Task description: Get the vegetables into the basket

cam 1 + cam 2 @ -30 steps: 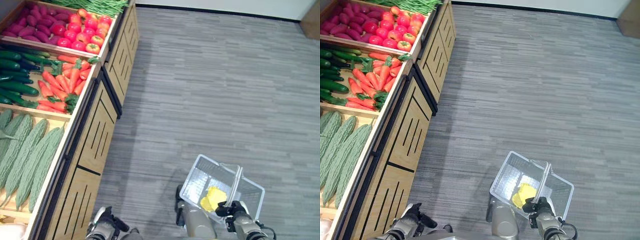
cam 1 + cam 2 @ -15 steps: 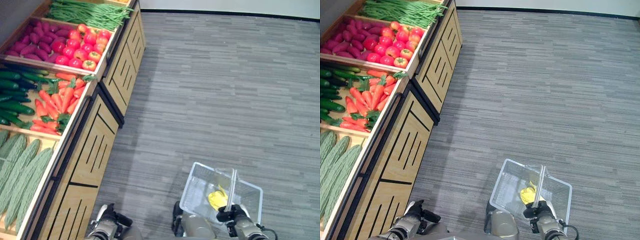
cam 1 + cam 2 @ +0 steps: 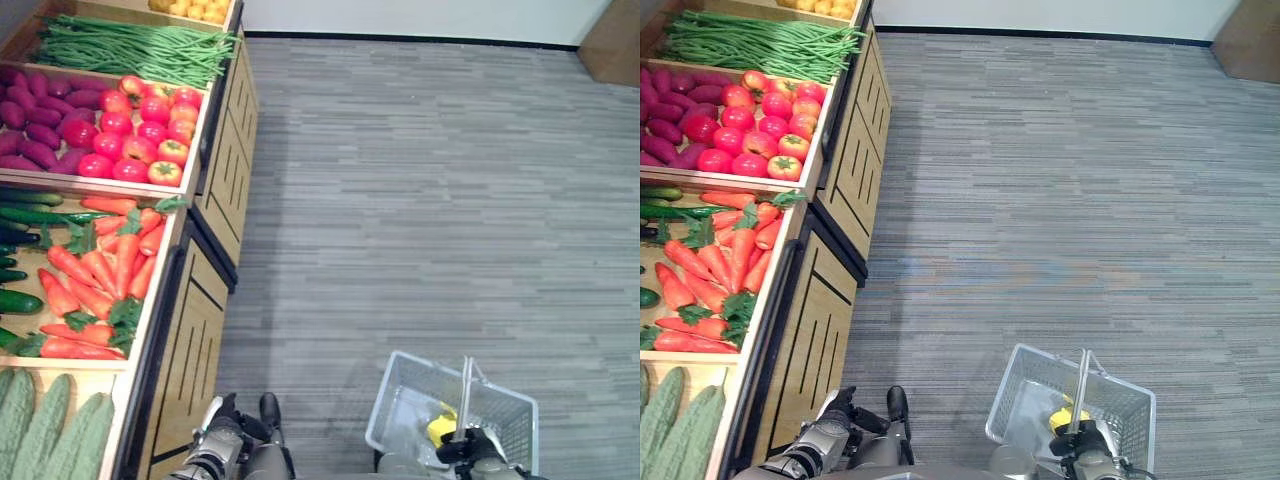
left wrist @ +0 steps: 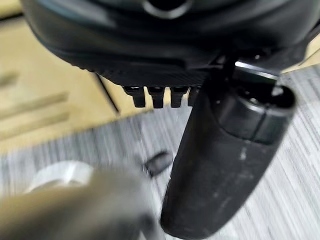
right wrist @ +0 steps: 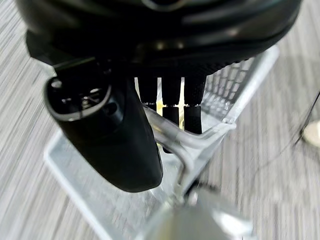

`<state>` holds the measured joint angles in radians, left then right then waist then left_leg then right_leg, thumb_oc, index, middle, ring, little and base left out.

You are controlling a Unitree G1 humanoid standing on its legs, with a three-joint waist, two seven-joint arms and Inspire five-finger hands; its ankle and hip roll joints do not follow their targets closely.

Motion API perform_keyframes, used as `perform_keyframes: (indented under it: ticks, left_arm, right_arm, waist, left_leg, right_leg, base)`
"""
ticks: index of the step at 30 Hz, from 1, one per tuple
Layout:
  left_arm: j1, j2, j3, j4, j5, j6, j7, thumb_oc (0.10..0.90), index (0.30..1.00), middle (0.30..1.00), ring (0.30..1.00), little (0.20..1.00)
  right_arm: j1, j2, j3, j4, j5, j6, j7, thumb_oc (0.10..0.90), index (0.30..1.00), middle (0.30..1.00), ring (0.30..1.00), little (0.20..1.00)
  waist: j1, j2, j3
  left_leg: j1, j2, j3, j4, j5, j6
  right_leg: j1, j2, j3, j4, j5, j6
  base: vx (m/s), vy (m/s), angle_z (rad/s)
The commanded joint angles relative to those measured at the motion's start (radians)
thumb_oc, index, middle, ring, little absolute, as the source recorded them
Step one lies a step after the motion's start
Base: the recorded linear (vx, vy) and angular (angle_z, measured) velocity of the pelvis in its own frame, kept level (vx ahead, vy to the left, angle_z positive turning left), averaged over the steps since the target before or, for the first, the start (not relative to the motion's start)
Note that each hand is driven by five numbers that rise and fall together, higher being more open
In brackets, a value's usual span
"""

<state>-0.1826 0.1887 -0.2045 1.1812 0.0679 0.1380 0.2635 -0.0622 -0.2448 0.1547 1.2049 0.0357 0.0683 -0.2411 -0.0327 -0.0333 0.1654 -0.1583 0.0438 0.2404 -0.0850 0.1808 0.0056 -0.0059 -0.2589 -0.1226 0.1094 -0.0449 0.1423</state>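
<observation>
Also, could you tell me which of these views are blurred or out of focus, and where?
Left wrist view: the left hand close to the lens is soft and the floor behind it smeared. Right wrist view: the right hand and the basket handle are blurred. Left and right eye views: the carrots read clearly.

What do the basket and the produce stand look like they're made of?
The basket looks like pale wire or plastic mesh, the floor showing through its walls, with a smooth, shiny, likely metal handle held by the right hand. The produce stand looks like light matte wood with dark slots.
</observation>
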Motion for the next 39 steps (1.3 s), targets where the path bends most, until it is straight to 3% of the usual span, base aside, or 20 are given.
perform_keyframes:
  ticks: [1, 8, 14, 20, 23, 28, 30, 31, 32, 33, 34, 36, 39]
  left_arm:
    - [0.023, 0.046, 0.016, 0.022, 0.005, 0.005, 0.028, 0.9, 1.0, 1.0, 1.0, 1.0]
    - [0.021, 0.066, 0.023, 0.026, 0.019, 0.017, 0.02, 0.9, 1.0, 1.0, 1.0, 1.0]
    - [0.007, 0.071, 0.021, 0.037, 0.029, 0.018, 0.031, 0.9, 1.0, 1.0, 1.0, 1.0]
    - [0.001, 0.067, 0.029, 0.045, 0.039, 0.015, 0.034, 0.9, 1.0, 1.0, 1.0, 1.0]
    - [0.004, 0.064, 0.033, 0.045, 0.037, 0.017, 0.033, 0.9, 1.0, 1.0, 1.0, 1.0]
    - [0.013, 0.05, 0.031, 0.047, 0.036, 0.024, 0.03, 0.9, 1.0, 1.0, 1.0, 1.0]
    - [0.024, 0.047, 0.03, 0.043, 0.027, 0.024, 0.032, 0.9, 1.0, 1.0, 1.0, 1.0]
    - [0.028, 0.02, 0.041, 0.044, -0.03, 0.012, 0.035, 0.9, 1.0, 1.0, 1.0, 1.0]
    - [0.027, 0.019, 0.041, 0.044, -0.03, 0.012, 0.036, 0.9, 1.0, 1.0, 1.0, 1.0]
    - [0.026, 0.018, 0.038, 0.042, -0.034, 0.013, 0.034, 0.9, 1.0, 1.0, 1.0, 1.0]
    - [0.026, 0.018, 0.038, 0.042, -0.034, 0.013, 0.034, 0.9, 1.0, 1.0, 1.0, 1.0]
    - [0.024, 0.015, 0.047, 0.043, -0.058, 0.014, 0.041, 0.9, 1.0, 1.0, 1.0, 1.0]
    - [0.027, 0.008, 0.05, 0.046, -0.06, 0.021, 0.039, 0.9, 1.0, 1.0, 1.0, 1.0]
  right_arm:
    - [-0.015, -0.033, 0.023, -0.025, -0.031, 0.009, 0.0, 0.4, 0.3, 0.3, 0.3, 0.3]
    - [-0.013, -0.014, 0.025, -0.029, -0.024, 0.01, 0.002, 0.4, 0.3, 0.3, 0.3, 0.3]
    - [-0.018, -0.017, 0.019, -0.052, -0.007, -0.004, -0.016, 0.4, 0.3, 0.3, 0.3, 0.3]
    - [-0.008, -0.014, 0.012, -0.058, -0.004, -0.009, -0.021, 0.4, 0.3, 0.3, 0.3, 0.3]
    - [-0.002, -0.015, 0.01, -0.059, -0.006, -0.008, -0.02, 0.4, 0.3, 0.3, 0.3, 0.3]
    - [0.007, -0.027, 0.014, -0.069, -0.029, -0.003, -0.015, 0.4, 0.3, 0.3, 0.3, 0.3]
    - [0.007, -0.036, 0.02, -0.057, -0.035, -0.002, -0.021, 0.4, 0.3, 0.3, 0.3, 0.3]
    - [0.016, -0.053, 0.002, -0.022, -0.014, -0.01, -0.031, 0.4, 0.3, 0.3, 0.3, 0.3]
    - [0.015, -0.054, 0.002, -0.022, -0.014, -0.01, -0.031, 0.4, 0.3, 0.3, 0.3, 0.3]
    - [0.014, -0.058, 0.0, -0.022, -0.006, -0.011, -0.033, 0.4, 0.3, 0.3, 0.3, 0.3]
    - [0.014, -0.058, 0.0, -0.022, -0.006, -0.011, -0.033, 0.4, 0.3, 0.3, 0.3, 0.3]
    - [0.01, -0.07, 0.002, -0.016, 0.002, -0.008, -0.028, 0.4, 0.3, 0.3, 0.3, 0.3]
    - [0.01, -0.076, 0.011, 0.002, -0.005, 0.003, -0.022, 0.4, 0.3, 0.3, 0.3, 0.3]
  waist:
    - [0.024, -0.038, 0.011]
    - [0.025, -0.061, 0.045]
    - [-0.02, -0.059, 0.09]
    - [-0.056, -0.059, 0.097]
    - [-0.07, -0.054, 0.093]
    - [-0.074, -0.039, 0.073]
    - [-0.089, -0.031, 0.06]
    - [-0.092, 0.001, 0.053]
    - [-0.094, 0.003, 0.052]
    - [-0.092, -0.001, 0.057]
    - [-0.092, 0.0, 0.057]
    - [-0.072, -0.019, 0.074]
    - [-0.053, -0.022, 0.074]
  left_leg:
    - [-0.047, 0.027, -0.014, 0.108, -0.103, -0.047]
    - [0.033, -0.034, -0.017, 0.082, -0.157, -0.002]
    - [0.11, -0.042, -0.054, 0.043, -0.177, -0.013]
    - [0.194, -0.055, -0.094, 0.045, -0.238, -0.024]
    - [0.239, -0.056, -0.12, 0.045, -0.265, -0.03]
    - [0.326, -0.036, -0.158, 0.068, -0.329, -0.049]
    - [0.351, -0.011, -0.159, 0.096, -0.347, -0.062]
    - [0.261, 0.034, -0.182, 0.339, -0.19, -0.129]
    - [0.257, 0.036, -0.185, 0.343, -0.192, -0.13]
    - [0.216, 0.044, -0.193, 0.416, -0.138, -0.144]
    - [0.215, 0.044, -0.194, 0.417, -0.139, -0.144]
    - [0.141, 0.041, -0.196, 0.53, -0.099, -0.141]
    - [0.076, 0.036, -0.169, 0.43, -0.135, -0.115]
  right_leg:
    - [-0.078, -0.034, 0.06, -0.04, 0.121, 0.08]
    - [-0.129, -0.033, 0.067, 0.073, 0.219, 0.074]
    - [-0.286, 0.018, 0.091, -0.058, 0.279, 0.079]
    - [-0.336, 0.042, 0.069, -0.157, 0.316, 0.097]
    - [-0.348, 0.042, 0.055, -0.161, 0.335, 0.101]
    - [-0.351, 0.013, -0.064, -0.105, 0.33, 0.091]
    - [-0.339, 0.04, -0.039, -0.063, 0.305, 0.066]
    - [-0.278, 0.088, -0.067, -0.035, 0.23, -0.003]
    - [-0.279, 0.089, -0.07, -0.035, 0.229, -0.004]
    - [-0.258, 0.1, -0.069, -0.04, 0.215, -0.024]
    - [-0.258, 0.1, -0.07, -0.041, 0.215, -0.024]
    - [-0.21, 0.12, -0.069, -0.056, 0.175, -0.056]
    - [-0.172, 0.12, -0.065, -0.078, 0.152, -0.046]
  base:
    - [0.1, 0.209, -0.35]
    - [0.11, 0.181, -0.03]
    - [0.18, 0.013, 0.13]
    - [0.22, -0.029, 0.46]
    - [0.32, -0.116, 0.37]
    - [0.28, -0.172, 0.33]
    - [0.43, -0.404, 0.25]
    - [0.43, -0.44, 0.54]
    - [0.4, -0.47, 0.66]
    - [0.07, -0.102, 0.54]
    - [0.12, -0.178, 0.4]
    - [0.2, -0.246, -0.03]
    - [0.2, -0.094, -0.19]
